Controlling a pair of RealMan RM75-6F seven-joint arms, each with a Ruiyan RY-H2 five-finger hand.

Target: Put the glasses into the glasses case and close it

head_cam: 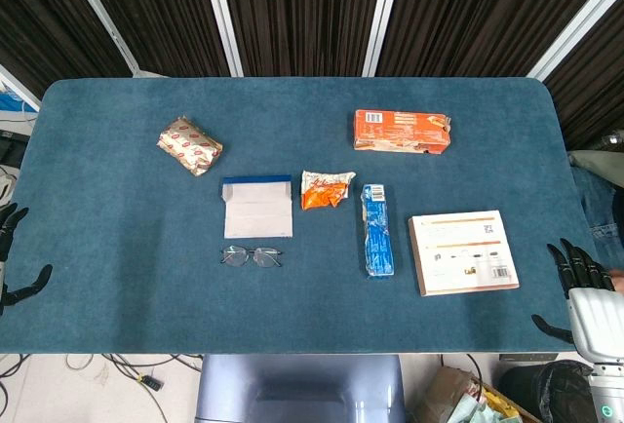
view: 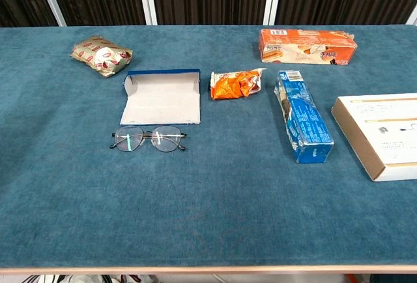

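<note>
We note wire-rimmed glasses (view: 148, 139) just before open flat glasses case (view: 161, 97), felt tabletop (view: 215, 211), left hand (head_cam: 12, 252) and right hand (head_cam: 583, 285) at edges, fingers spread.

A blue-carpeted table (view: 58, 192) is being occupied by glasses (view: 148, 138), an open glasses case (view: 161, 97), a gold packet (view: 101, 55), an orange wrapper (view: 236, 84), an orange box (view: 307, 45), a blue box (view: 302, 115) and a white box (view: 384, 134).

Clutter on the blue table (view: 65, 218)

Foil packet (view: 101, 55) near far-left corner; orange box (view: 307, 45) along far edge; crumpled orange wrapper (view: 236, 84) mid-table; blue box (view: 302, 116) beside it; white box (view: 384, 134) at right edge.
</note>
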